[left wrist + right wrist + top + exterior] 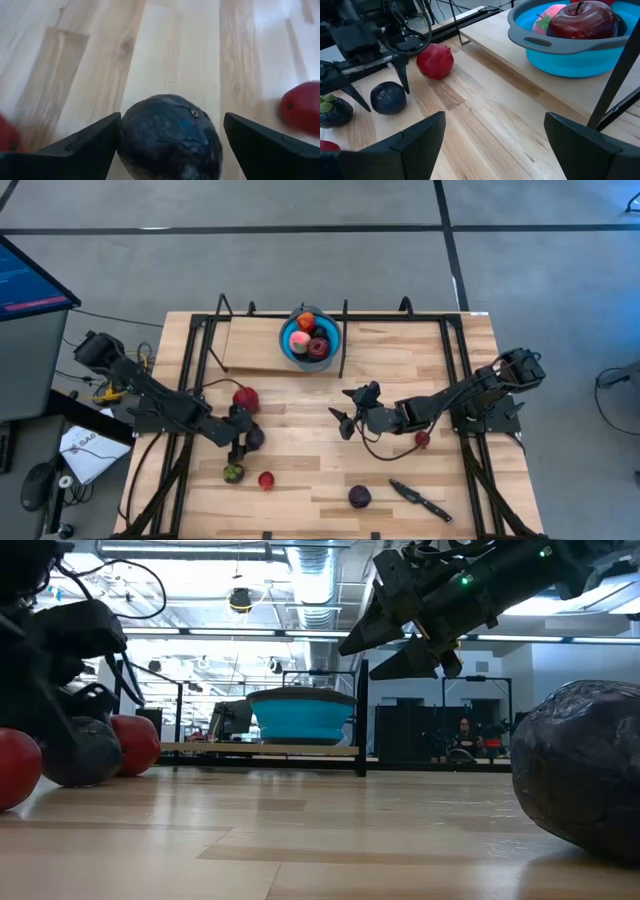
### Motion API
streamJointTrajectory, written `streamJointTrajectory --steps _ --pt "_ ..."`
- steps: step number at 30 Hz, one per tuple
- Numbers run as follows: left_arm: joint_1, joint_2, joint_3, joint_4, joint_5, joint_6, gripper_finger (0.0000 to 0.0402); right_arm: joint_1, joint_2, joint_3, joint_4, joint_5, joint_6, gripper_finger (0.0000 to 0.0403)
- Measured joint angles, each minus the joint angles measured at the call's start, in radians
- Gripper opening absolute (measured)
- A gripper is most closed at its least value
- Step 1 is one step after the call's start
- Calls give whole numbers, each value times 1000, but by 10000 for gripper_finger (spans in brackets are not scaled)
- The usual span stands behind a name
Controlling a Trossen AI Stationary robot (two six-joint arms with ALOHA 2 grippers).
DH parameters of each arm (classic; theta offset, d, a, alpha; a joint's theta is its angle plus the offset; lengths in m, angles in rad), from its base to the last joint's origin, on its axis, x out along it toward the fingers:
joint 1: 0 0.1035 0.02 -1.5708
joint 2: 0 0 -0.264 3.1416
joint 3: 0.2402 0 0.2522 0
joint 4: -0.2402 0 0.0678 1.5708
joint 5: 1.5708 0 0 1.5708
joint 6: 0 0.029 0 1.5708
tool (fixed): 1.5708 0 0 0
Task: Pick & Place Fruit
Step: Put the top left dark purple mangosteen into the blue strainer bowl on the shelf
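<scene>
Left gripper (243,442) lowered at table (300,490), jaws spread and released, dark fruit (170,136) sitting between fingers (75,150). Right gripper (350,408) raised mid-table, jaws spread, nothing held. Bowl (310,338) beyond it, fruit inside.

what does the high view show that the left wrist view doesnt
Of the two, only the high view shows the round blue bowl holding fruit, the black-handled knife, the right tool raised and open mid-table, and the dark purple round fruit near the knife. Only the left wrist view shows the open left tool straddling the dark blue-black round fruit up close. Both share that fruit and the pale wooden table.
</scene>
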State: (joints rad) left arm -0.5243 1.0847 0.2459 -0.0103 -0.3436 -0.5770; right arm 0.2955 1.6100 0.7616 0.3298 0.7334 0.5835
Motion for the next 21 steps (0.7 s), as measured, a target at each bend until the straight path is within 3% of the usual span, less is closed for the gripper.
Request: streamJointTrajectory --steps 7,21 --pt "0 111 0 66 0 127 344 0 0 0 1 0 3 333" --pt "0 121 0 86 -50 204 326 -2 0 0 1 0 12 333"
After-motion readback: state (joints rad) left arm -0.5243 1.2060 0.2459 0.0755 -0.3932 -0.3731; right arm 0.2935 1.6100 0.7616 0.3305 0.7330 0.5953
